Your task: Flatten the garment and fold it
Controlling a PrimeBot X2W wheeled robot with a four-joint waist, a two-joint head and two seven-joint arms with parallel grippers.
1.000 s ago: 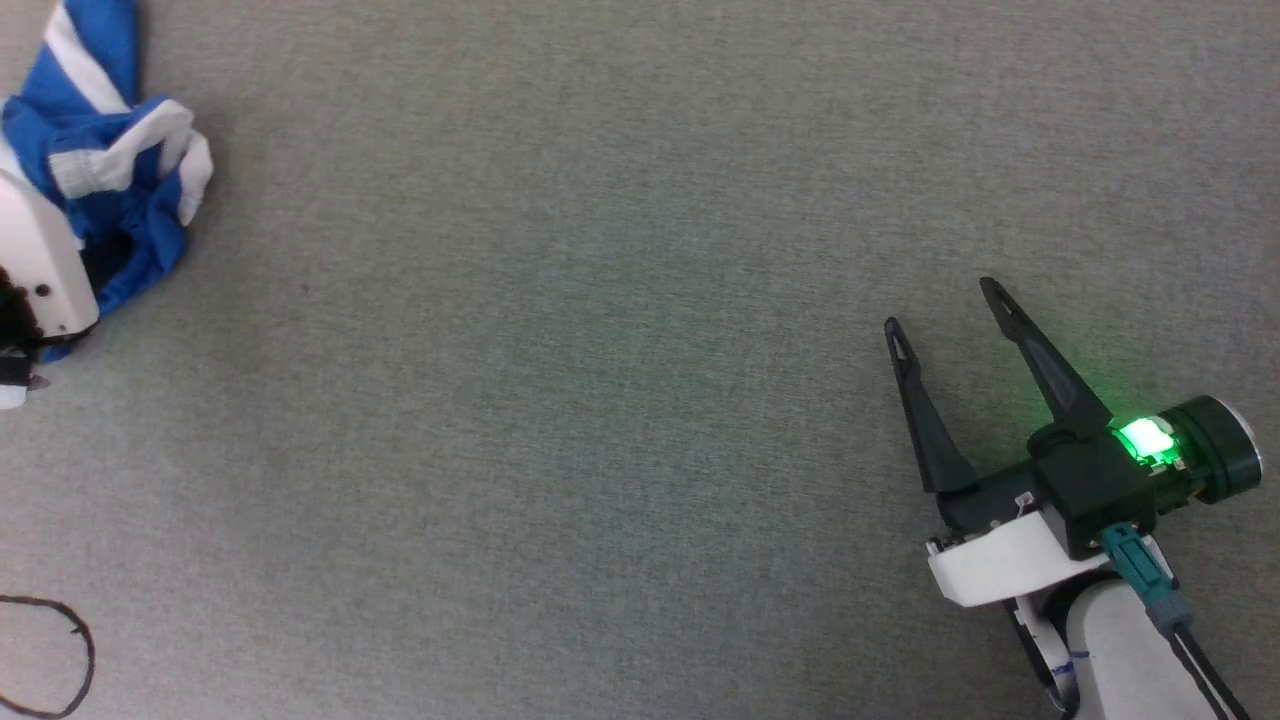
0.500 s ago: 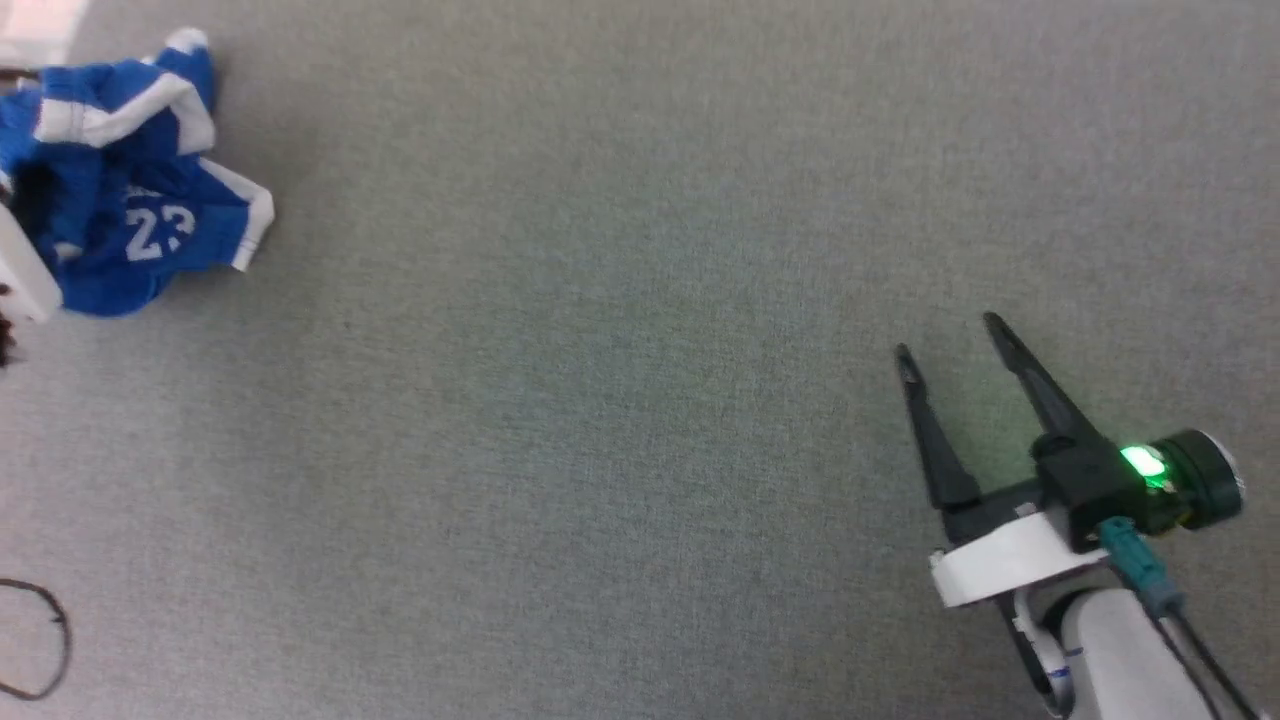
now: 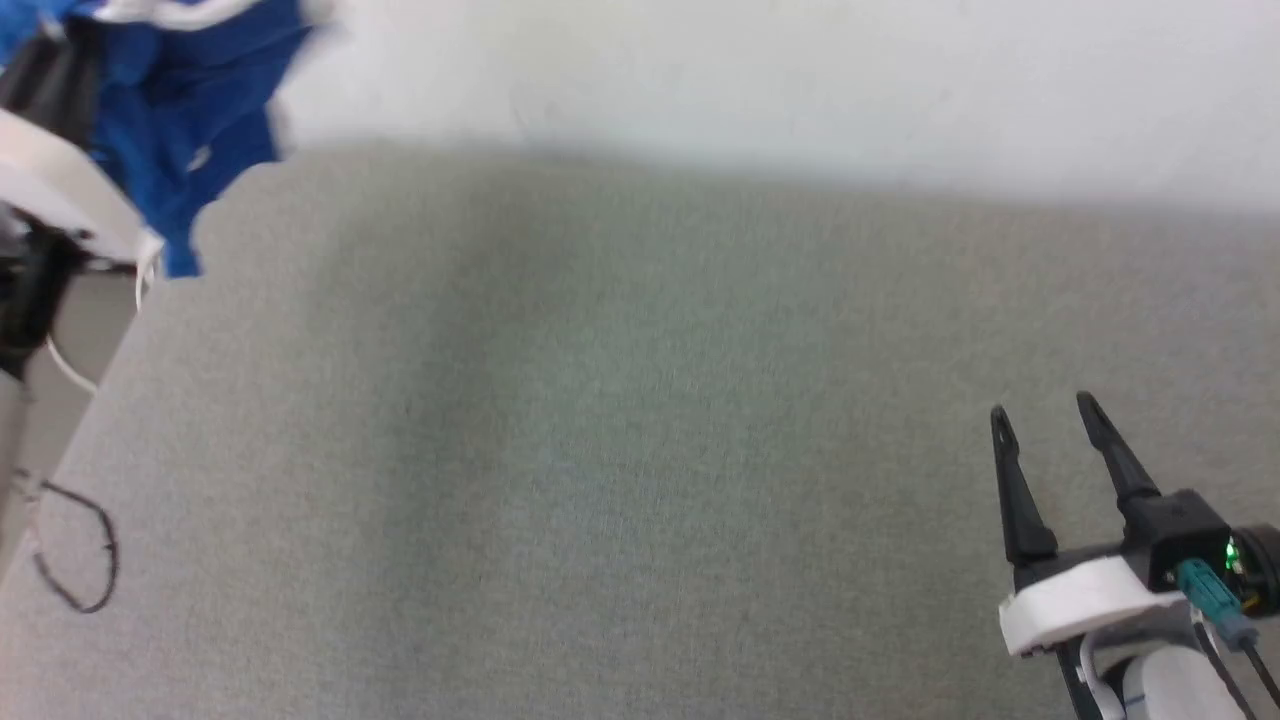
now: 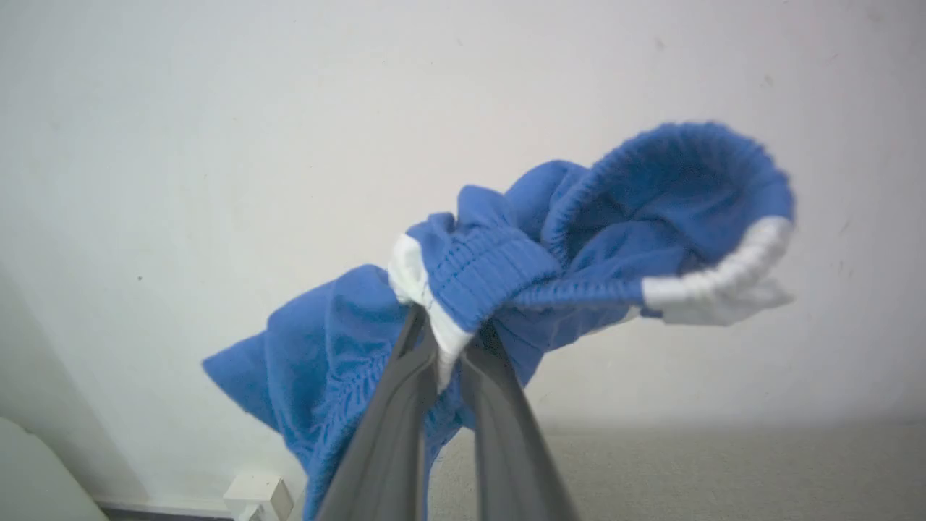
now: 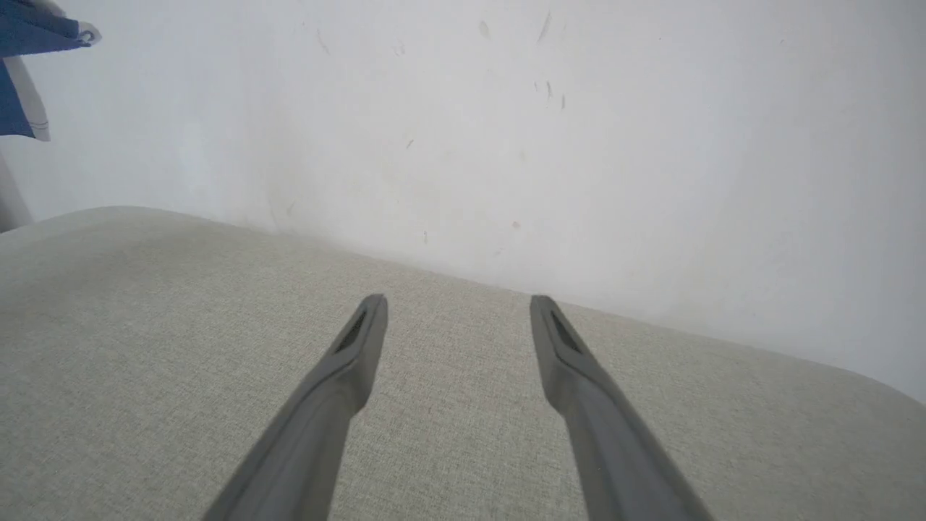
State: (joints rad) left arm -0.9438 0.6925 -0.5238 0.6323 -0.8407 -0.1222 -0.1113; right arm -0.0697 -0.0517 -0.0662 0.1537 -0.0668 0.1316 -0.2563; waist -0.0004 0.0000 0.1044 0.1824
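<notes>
Up near the desk's (image 3: 640,450) far left corner, the shorts (image 4: 477,278) were held bunched in the air against the pale wall (image 5: 579,145), with the waistband clamped in the left jaws of a raised arm. Nothing was flattened or folded. Spreading and every fold were judged left to do. The right jaws were seen wide apart and empty, low over the desk's near right.

A grey-green fabric-covered surface (image 3: 640,450) carries a thin black cord loop (image 3: 110,555) near its left edge
</notes>
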